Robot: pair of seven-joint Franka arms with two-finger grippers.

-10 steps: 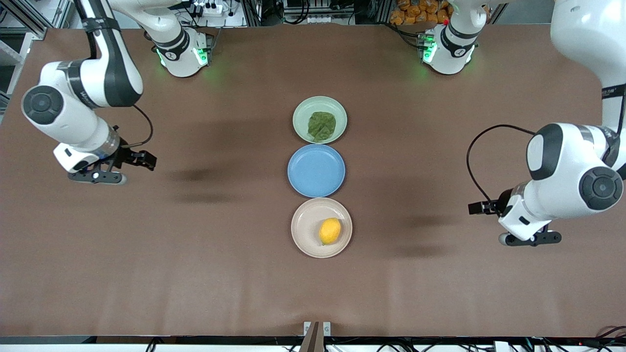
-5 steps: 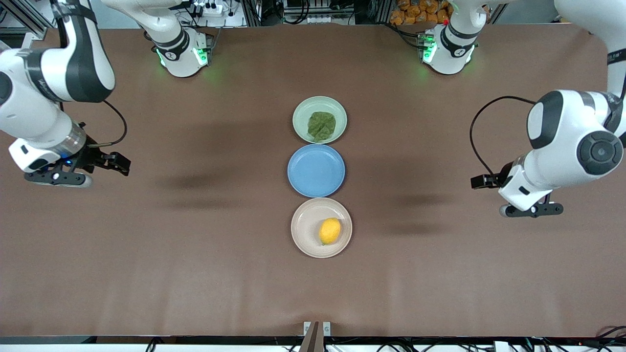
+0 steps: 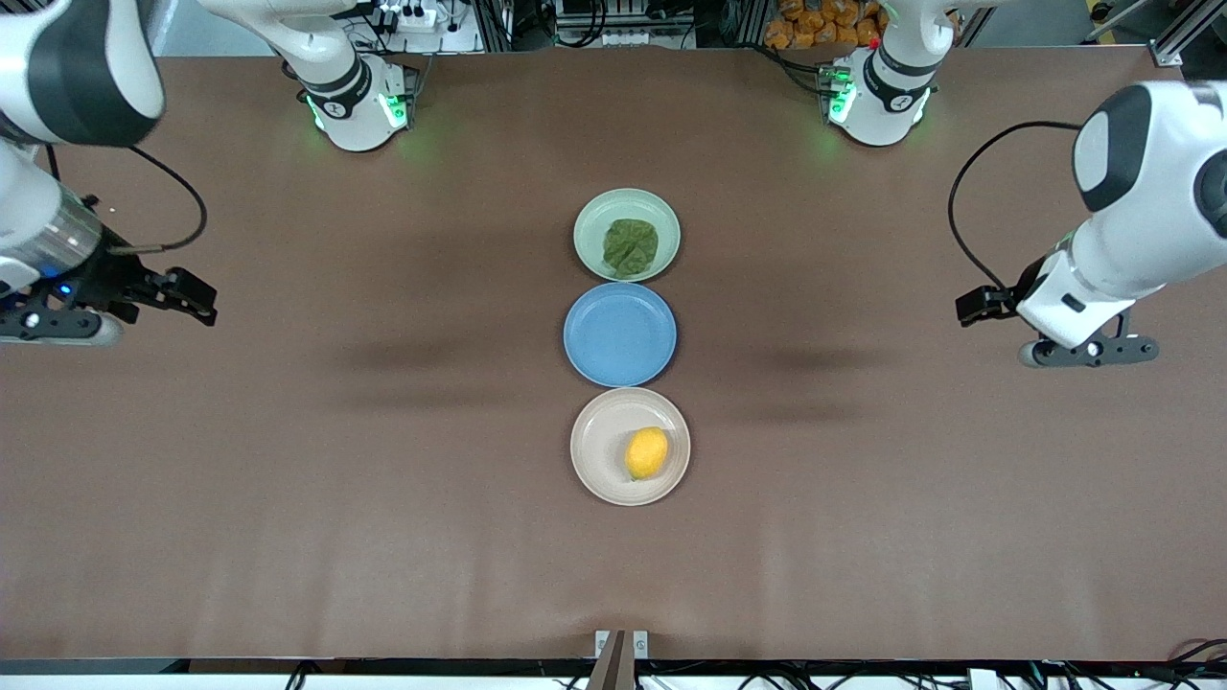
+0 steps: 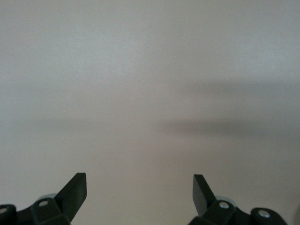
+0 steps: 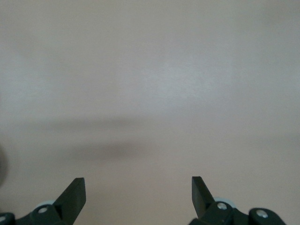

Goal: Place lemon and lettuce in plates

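Note:
The lemon [image 3: 647, 452] lies in the beige-cream plate [image 3: 599, 447], the plate nearest the front camera. The lettuce [image 3: 630, 246] lies in the pale mint plate [image 3: 591, 222], the one farthest from it. My left gripper [image 3: 1088, 352] hangs open and empty over bare table toward the left arm's end; its wrist view shows the gripper [image 4: 139, 180] with only tabletop between the jaws. My right gripper [image 3: 48, 329] is open and empty over bare table at the right arm's end; its wrist view shows the gripper [image 5: 138, 183] the same way.
A blue plate [image 3: 620, 333] sits empty between the two other plates, the three in a row at mid-table. The arm bases [image 3: 355, 101] stand along the table edge farthest from the front camera. Brown tabletop spreads on both sides of the plates.
Both arms have drawn away from the plates toward their own ends of the table and risen. The lemon, lettuce and plates have not moved.

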